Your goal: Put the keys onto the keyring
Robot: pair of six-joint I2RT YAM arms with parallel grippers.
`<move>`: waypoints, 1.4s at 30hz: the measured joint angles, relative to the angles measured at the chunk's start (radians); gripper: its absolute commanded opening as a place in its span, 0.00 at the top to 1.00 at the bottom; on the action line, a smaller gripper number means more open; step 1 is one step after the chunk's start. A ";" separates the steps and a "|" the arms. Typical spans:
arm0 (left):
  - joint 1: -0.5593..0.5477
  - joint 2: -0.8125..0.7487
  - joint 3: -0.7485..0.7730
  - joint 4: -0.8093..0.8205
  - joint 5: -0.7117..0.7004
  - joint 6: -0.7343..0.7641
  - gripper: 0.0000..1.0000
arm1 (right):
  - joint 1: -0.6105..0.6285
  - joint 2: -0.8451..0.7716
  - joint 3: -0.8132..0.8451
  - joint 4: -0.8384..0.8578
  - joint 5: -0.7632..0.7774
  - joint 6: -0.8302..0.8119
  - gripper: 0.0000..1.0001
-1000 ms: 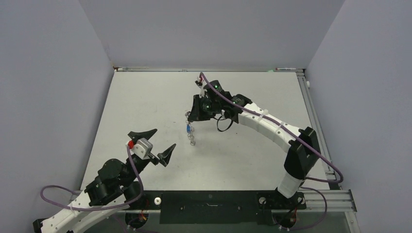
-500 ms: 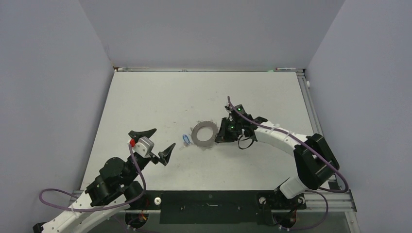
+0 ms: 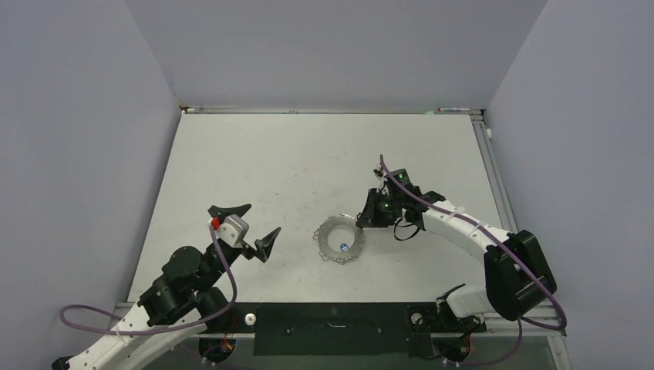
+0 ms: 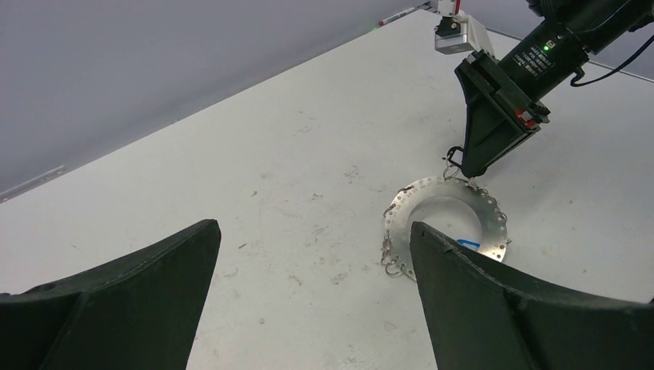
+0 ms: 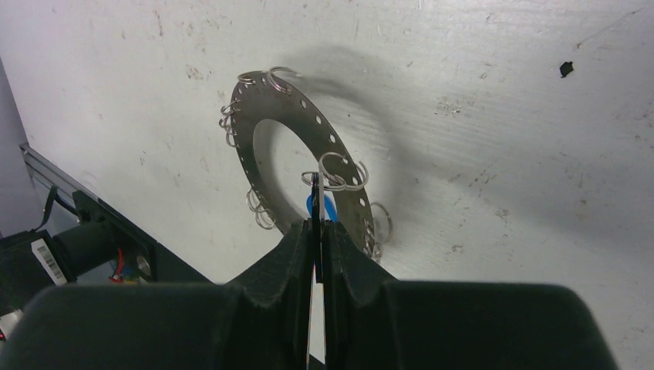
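Keyring (image 5: 297,116) shows blue key (image 5: 324,210) partly hidden.

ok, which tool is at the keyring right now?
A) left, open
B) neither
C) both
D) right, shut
D: the right tool is shut with its tips at the rim of the keyring, while the left tool stands open, well apart from it.
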 measured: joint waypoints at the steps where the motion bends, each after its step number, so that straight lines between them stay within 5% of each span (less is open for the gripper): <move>1: 0.000 0.001 0.000 0.000 0.001 -0.001 0.09 | 0.000 -0.002 -0.001 -0.005 -0.003 -0.010 0.95; 11: 0.009 0.010 0.000 0.000 0.015 -0.011 0.09 | 0.034 -0.012 -0.088 -0.039 -0.148 -0.133 0.95; 20: 0.023 0.018 0.000 -0.001 0.026 -0.012 0.09 | 0.283 0.025 -0.015 -0.006 -0.184 -0.113 0.95; 26: 0.027 0.018 0.000 -0.001 0.028 -0.012 0.09 | 0.280 0.069 0.030 0.012 -0.119 -0.109 0.95; 36: 0.030 0.018 0.000 -0.001 0.033 -0.013 0.09 | 0.280 0.094 -0.126 0.016 -0.073 -0.083 0.93; 42: 0.034 0.019 0.000 -0.001 0.039 -0.013 0.09 | 0.280 0.098 -0.122 -0.002 -0.050 -0.087 0.81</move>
